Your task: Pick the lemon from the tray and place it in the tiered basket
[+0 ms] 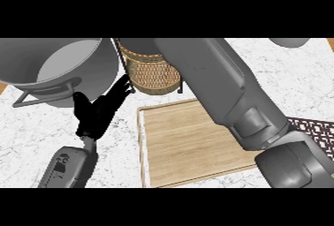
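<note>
Marble counter (294, 84), wooden tray (189, 150), wicker basket (153, 73)

One large grey metal pot (62, 66) with a loop handle sits at the upper left of the frame. One woven brown wicker basket (153, 75) on thin dark legs shows at the upper middle, partly hidden. One pale wooden rectangular tray (189, 150) with a raised rim fills the lower middle. One dark patterned mat (317, 130) appears at the right edge. One grey rounded object (290, 42) is cut off at the upper right; what it is cannot be told. Two grey forearms show, and one black hand (98, 112), left of centre. No lemon can be seen.
</note>
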You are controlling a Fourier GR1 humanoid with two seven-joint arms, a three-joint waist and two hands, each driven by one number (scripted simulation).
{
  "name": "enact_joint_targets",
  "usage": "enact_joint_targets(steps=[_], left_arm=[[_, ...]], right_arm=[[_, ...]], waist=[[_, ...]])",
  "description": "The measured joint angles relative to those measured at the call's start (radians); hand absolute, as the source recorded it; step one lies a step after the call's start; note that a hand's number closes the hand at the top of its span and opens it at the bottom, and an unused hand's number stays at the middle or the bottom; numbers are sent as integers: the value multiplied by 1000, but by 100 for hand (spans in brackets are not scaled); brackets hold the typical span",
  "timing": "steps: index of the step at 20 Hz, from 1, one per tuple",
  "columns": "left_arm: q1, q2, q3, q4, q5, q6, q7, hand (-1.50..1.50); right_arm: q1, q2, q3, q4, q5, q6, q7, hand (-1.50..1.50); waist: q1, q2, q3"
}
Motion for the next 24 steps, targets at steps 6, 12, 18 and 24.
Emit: enact_joint_targets(steps=[6,12,18,24], left_arm=[[72,11,23,-23,0,14,-18,0],[123,39,72,-34,23,10,-22,0],[158,50,100,-52,32,23,-11,0],[193,50,103,-78,27,33,-16,0]], right_arm=[[7,-6,-39,26,-9,-52,40,-150],[165,-56,9,-168,-14,69,90,-150],[334,-170,57,-446,-61,288,155,-150],[547,-334,54,-780,-139,456,225,-150]], waist=[[-69,-21,2],[-138,-44,4],[-184,-58,5],[-213,-64,6]])
